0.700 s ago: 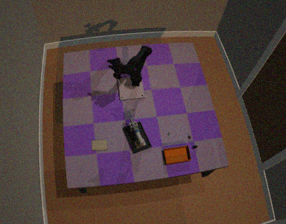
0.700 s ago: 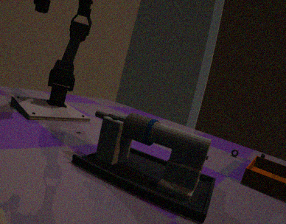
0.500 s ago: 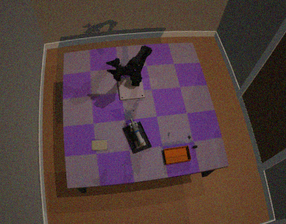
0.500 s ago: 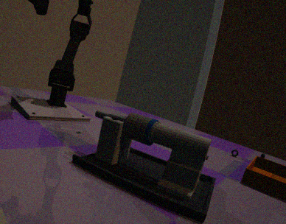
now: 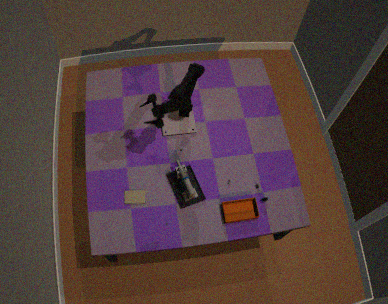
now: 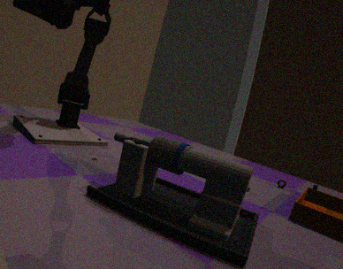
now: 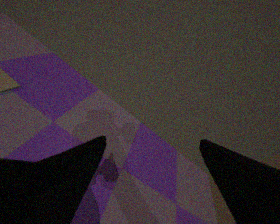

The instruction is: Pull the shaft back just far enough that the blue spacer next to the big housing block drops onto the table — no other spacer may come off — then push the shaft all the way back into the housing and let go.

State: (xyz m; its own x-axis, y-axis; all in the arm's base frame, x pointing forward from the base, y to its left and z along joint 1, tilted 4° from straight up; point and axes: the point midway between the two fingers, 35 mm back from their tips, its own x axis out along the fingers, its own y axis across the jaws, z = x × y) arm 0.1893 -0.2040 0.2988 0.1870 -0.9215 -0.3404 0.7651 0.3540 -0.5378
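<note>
The dark base plate (image 5: 175, 193) (image 6: 170, 208) carries a grey upright post (image 6: 130, 170) and the big housing block (image 6: 220, 195). The shaft (image 5: 179, 164) (image 6: 121, 137) lies horizontally, its thin end sticking out past the post. The blue spacer (image 5: 185, 178) (image 6: 181, 152) shows as a band beside the housing's barrel, with a grey cylindrical section (image 6: 163, 151) between it and the post. Whether that is one spacer or more I cannot tell. My gripper (image 5: 145, 113) (image 7: 152, 142) is wide open and empty, well away from the fixture, on the arm's side of the table.
An orange bin (image 5: 239, 211) (image 6: 322, 211) stands right of the fixture, with small dark parts (image 5: 264, 199) and a small ring (image 6: 281, 183) near it. A pale yellow pad (image 5: 135, 197) (image 7: 2, 81) lies on the fixture's other side. The arm's pale mounting plate (image 5: 179, 127) (image 6: 72, 136) is behind.
</note>
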